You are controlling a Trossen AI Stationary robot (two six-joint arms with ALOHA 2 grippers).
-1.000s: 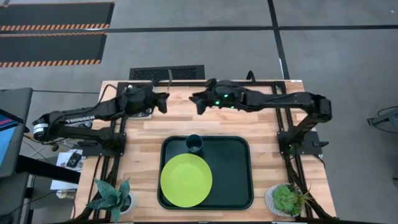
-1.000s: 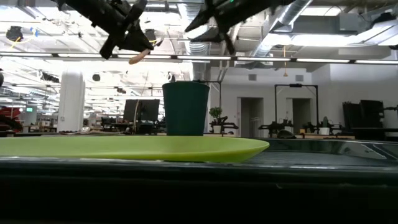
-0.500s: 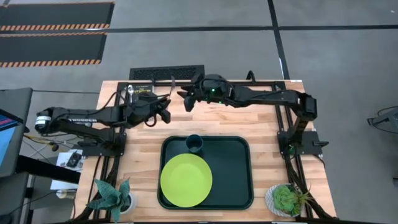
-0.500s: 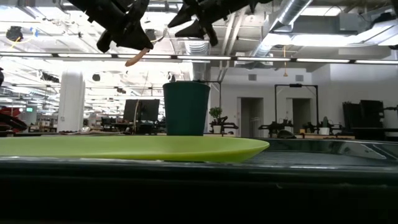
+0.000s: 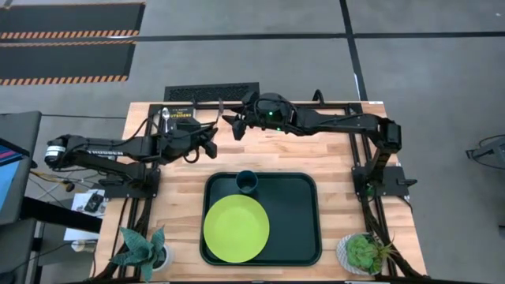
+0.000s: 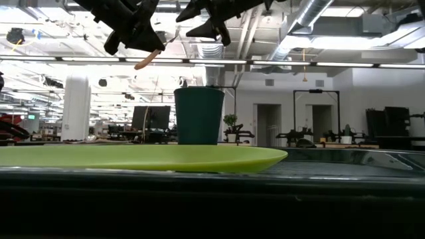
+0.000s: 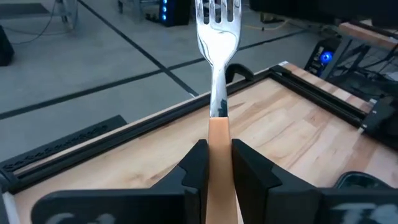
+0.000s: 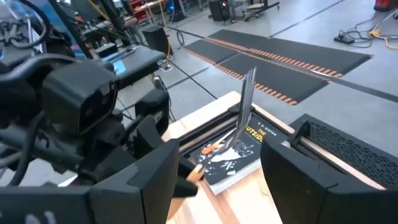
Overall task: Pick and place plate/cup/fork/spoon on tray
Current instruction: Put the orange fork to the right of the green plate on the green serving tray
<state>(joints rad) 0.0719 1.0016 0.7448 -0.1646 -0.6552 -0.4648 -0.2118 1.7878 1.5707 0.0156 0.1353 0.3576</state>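
The fork (image 7: 217,81) is clamped by its orange handle in the left claw (image 7: 217,163), tines pointing out along the claw's line, above the tabletop (image 5: 331,158) just behind the tray (image 5: 300,197), while the right claw (image 5: 234,126) gapes wide and empty nearby

2 potted plants (image 5: 144,248) (image 5: 364,252) at near table corners (wooden top (image 5: 347,162)).

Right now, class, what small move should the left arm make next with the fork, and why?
Probably hold it out steady toward the open right claw, for a handover. The left claw is shut on the fork, held above the bare table, while the plate and cup already sit on the tray.
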